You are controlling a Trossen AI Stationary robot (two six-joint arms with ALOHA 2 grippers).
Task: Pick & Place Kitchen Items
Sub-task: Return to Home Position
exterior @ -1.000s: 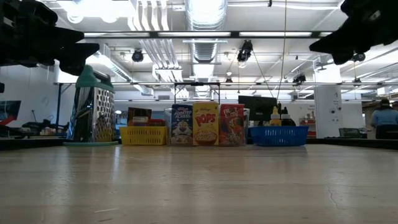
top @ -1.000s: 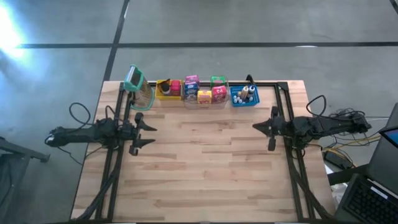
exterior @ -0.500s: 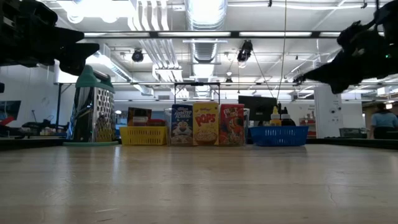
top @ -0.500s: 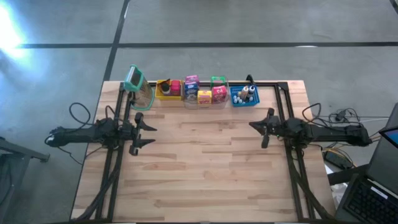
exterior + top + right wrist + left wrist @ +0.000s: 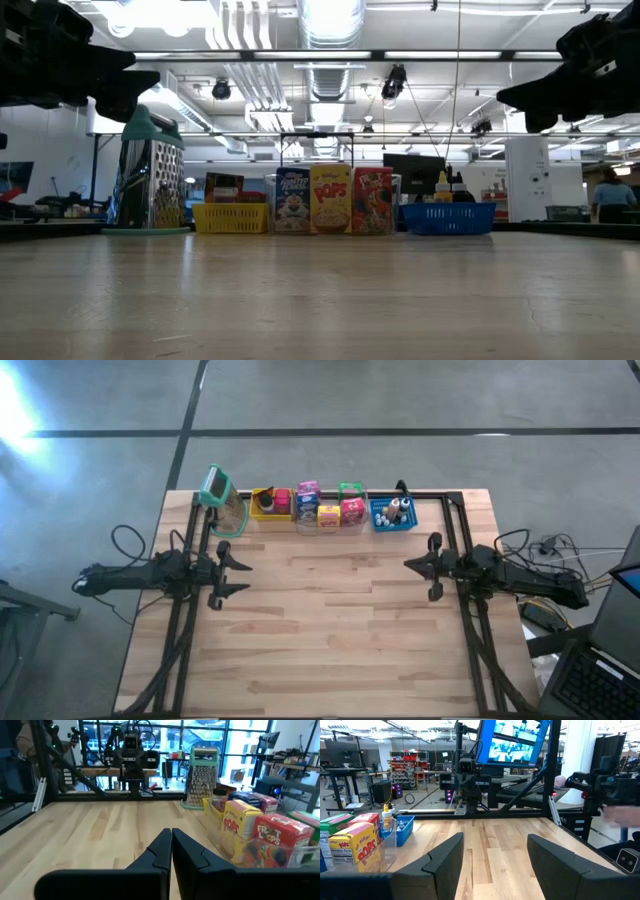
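Homing both arms looks like the only step left, so treat this as a parking move and not a pick. Seen from above, the kitchen items sit in a row along the 12 o'clock edge of the table (image 5: pixel 330 625): mini cereal boxes (image 5: pixel 328 512) upright in the clear bin (image 5: pixel 312 528), bottles (image 5: pixel 398 508) standing in the blue bin (image 5: pixel 448 220) just to its 3 o'clock side, and the yellow bin (image 5: pixel 230 218) at its 9 o'clock side. A grater (image 5: pixel 222 500) stands beyond that, at the 11 o'clock corner. The left gripper (image 5: pixel 238 575) hangs at 9 o'clock, fingers spread wide and holding nothing. The right gripper (image 5: pixel 171 847) hangs at 3 o'clock, fingers pressed together with nothing between them. Both are well apart from the bins and lifted off the wood. My read is that the sorting is done. You should fold each arm straight toward its own side and avoid any swing toward 12 o'clock, where a wrist could clip the blue bin or the grater. Move slowly, and watch the cables near the right arm's base. Check from the table-level camera that nothing in the row tips.
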